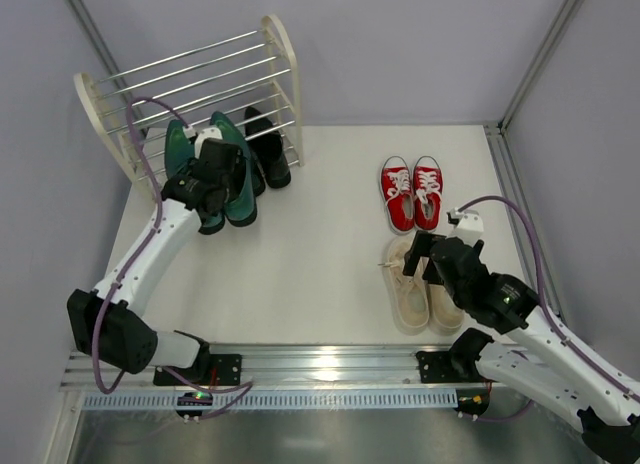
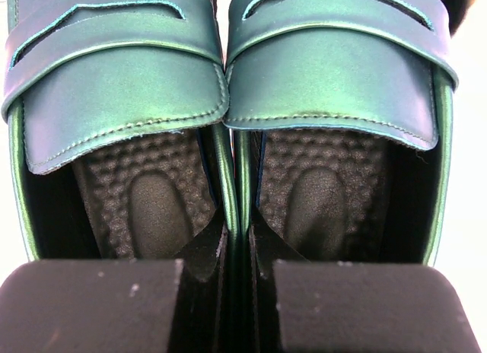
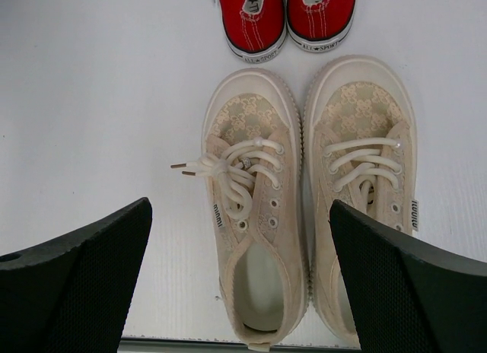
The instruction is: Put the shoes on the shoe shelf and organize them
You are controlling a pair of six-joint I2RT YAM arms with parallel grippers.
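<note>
The green loafers (image 1: 241,199) are found at the far left of the table (image 1: 300,264), just near of the shelf (image 1: 284,49); they are gripped side by side by the left gripper (image 1: 213,174). In the left wrist view 1 of its fingers (image 2: 91,307) is seen inside each shoe; the 2 inner walls are pinched between them, so the fingers are clamped almost together on those walls. The long way of the loafers runs from near to far, toward the shelf; the shelf lies just ahead of the pair, so a push away is judged to be needed next. The left arm is by far the nearer one to the shelf.

The black shoes (image 1: 268,144) are seen just right of the loafers, at the foot of the shelf; whether they are on the lowest rods or on the table cannot be told. The loafers are lifted off the table; their toes are cut off in the left wrist view.

The right gripper (image 1: 425,256) is hung over the beige sneakers (image 1: 420,289) at the near right; its fingers are spread wide and nothing is gripped. The beige toes are pointed far, at the red sneakers (image 1: 412,192) just beyond. No white shoes are seen in any view.
</note>
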